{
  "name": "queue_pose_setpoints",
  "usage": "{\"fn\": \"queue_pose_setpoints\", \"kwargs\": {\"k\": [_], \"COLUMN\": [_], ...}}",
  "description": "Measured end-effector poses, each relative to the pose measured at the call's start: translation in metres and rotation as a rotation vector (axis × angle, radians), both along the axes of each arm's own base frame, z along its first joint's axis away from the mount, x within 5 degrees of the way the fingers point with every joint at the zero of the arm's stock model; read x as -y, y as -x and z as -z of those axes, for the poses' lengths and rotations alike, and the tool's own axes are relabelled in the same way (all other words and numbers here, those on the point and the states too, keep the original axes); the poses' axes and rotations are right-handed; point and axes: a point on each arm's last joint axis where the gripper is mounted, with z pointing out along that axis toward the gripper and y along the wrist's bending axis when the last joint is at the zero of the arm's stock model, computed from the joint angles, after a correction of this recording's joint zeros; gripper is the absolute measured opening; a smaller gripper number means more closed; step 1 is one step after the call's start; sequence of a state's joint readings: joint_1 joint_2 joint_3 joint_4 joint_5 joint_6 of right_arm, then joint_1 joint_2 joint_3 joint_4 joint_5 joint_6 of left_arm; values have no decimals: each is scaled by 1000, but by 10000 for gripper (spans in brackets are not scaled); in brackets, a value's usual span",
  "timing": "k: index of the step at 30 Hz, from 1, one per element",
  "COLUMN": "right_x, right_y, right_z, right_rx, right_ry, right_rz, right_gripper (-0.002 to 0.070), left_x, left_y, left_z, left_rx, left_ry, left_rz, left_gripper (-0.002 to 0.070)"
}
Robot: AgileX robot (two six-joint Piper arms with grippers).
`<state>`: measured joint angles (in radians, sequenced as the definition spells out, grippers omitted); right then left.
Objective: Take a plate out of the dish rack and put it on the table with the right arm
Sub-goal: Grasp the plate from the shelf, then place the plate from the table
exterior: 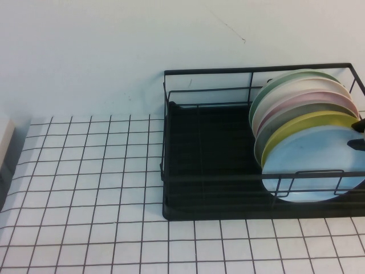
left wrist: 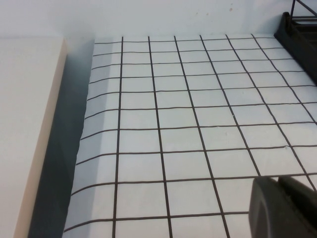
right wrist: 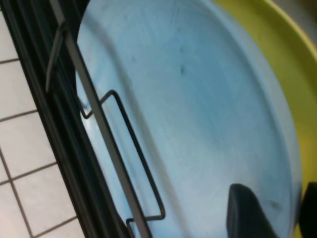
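On the gridded table [exterior: 85, 188], racked blue plate [exterior: 311, 165] between right claw's [exterior: 358, 135] parted fingers; left claw [left wrist: 285, 208] parked, state unclear.

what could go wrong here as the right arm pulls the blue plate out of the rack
1. The right gripper straddles the blue plate rim right beside the yellow plate; the rear finger may nudge that plate.
2. The plate's lower part sits behind the dish rack front wire, so a forward pull rather than a lift could snag and drag the rack.
3. A rim-only grip might slip.
The left gripper hangs over the table, uninvolved.
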<state>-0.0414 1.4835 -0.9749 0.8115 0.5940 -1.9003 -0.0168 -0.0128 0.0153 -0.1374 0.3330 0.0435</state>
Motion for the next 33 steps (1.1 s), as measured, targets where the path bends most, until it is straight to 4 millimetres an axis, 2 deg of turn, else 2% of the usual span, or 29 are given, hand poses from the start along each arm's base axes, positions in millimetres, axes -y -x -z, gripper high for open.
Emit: {"fn": "queue_pose_setpoints", "kwargs": {"k": [7, 18, 21, 25, 33], "right_x": [0, -1, -4, -7, -16], "right_y": [-4, -5, -2, 6, 45], "right_z": [2, -1, -17, -50, -96], "right_rx": [3, 14, 54, 147, 221], "right_ry": [-17, -60, -124, -222, -350], "right_rz": [20, 46, 69, 98, 68], "right_gripper": [62, 51, 44, 29, 10], "left_x": [0, 0, 0, 0, 0], "left_y": [0, 0, 0, 0, 0], "left_z": [0, 0, 0, 0, 0], "left_rx": [0, 0, 0, 0, 0], "left_ry": [3, 3, 3, 3, 3], "left_rz": [-1, -1, -1, -1, -1], "left_gripper": [-3, -3, -3, -3, -3]}}
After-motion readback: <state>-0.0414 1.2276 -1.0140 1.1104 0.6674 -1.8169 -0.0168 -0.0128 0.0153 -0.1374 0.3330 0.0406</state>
